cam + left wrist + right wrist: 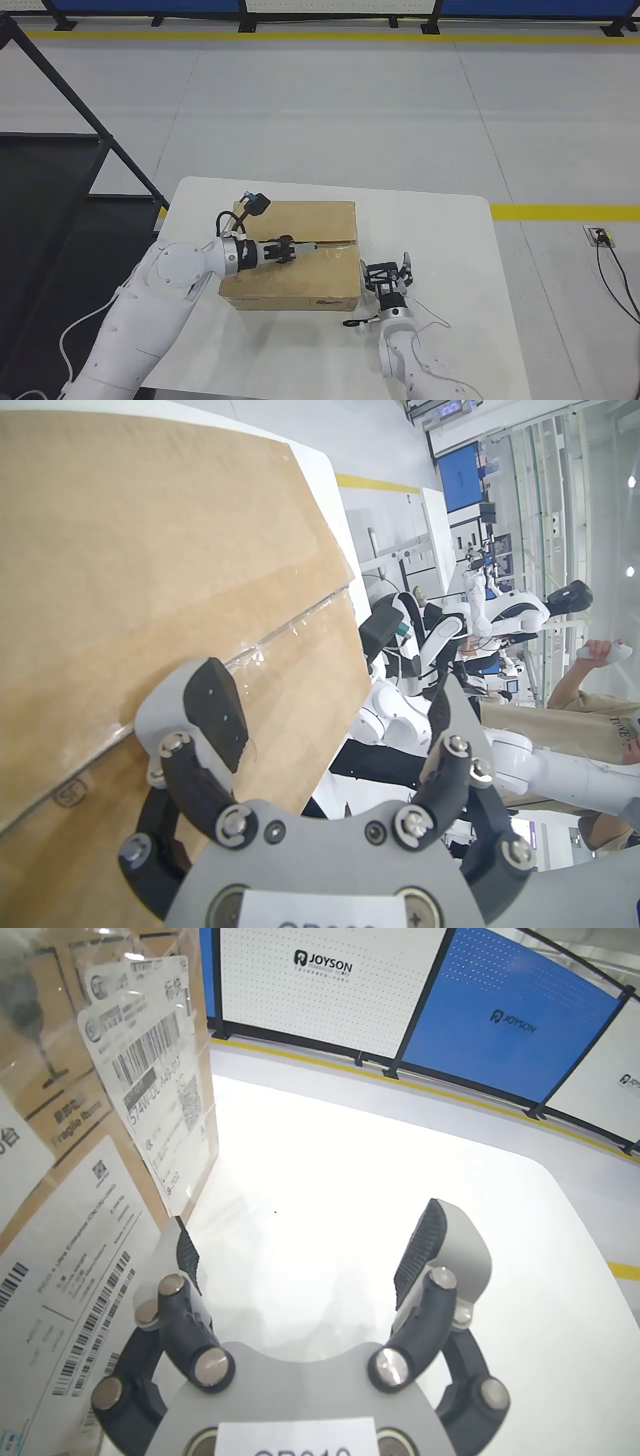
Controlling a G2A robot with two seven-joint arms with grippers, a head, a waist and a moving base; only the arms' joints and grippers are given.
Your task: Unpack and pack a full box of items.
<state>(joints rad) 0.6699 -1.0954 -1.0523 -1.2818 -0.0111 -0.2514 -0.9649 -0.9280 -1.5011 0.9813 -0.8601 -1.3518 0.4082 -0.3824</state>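
1. Now cardboard box (310,282) sits closed on tabletop (440,240); left gripper (327,685) over its taped seam, jaws apart.
2. Also right gripper (307,1223) just beside box's labelled side, jaws apart.
3. Contents hidden under flaps.

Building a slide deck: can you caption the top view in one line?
Left gripper open over the closed cardboard box on a white table; right gripper open beside it.

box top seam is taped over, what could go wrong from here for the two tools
1. The open left tool hovers over the clear tape on the box; its pads may well slip on that glossy strip instead of lifting a flap.
2. The open right tool sits close beside the box's labelled side; a sideways nudge could shove the box across the table.
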